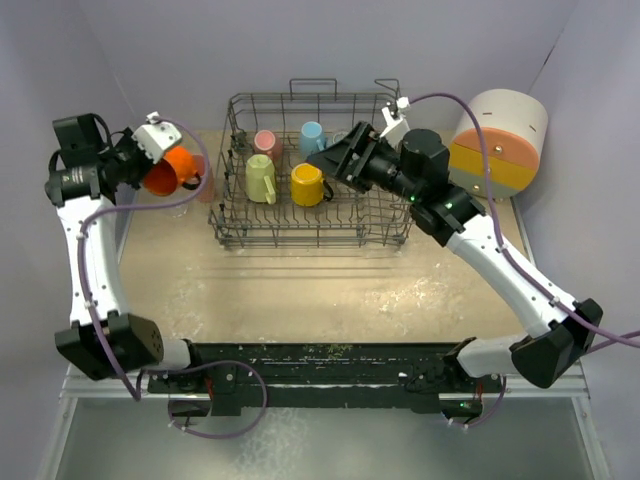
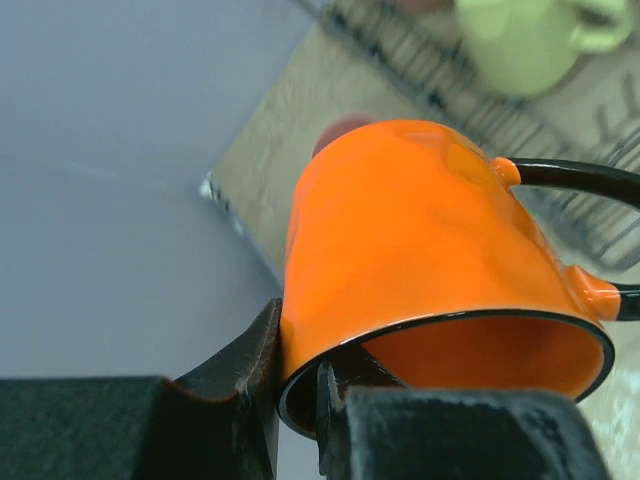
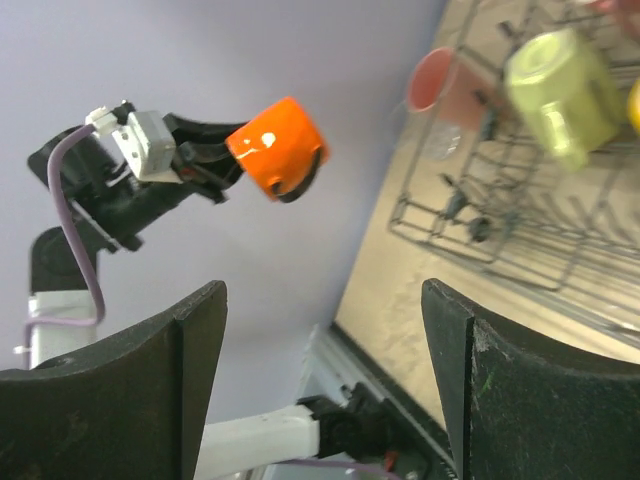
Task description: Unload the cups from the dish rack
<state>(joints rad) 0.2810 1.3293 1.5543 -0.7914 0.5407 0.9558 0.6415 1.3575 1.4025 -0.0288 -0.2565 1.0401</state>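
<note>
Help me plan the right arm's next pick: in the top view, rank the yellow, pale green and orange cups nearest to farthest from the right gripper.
1. Yellow cup, in the dish rack beside the right gripper.
2. Pale green cup, further left in the rack.
3. Orange cup, left of the rack, in the left gripper.

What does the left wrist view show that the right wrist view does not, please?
Only the left wrist view shows the grip up close: the left gripper pinches the rim of the orange cup, one finger inside and one outside, and the cup's black handle is visible. Only the right wrist view shows the right gripper, open and empty, the orange cup held up in the air, and a pink cup by one end of the dish rack. Both views show the orange cup, the pale green cup and part of the dish rack.
</note>
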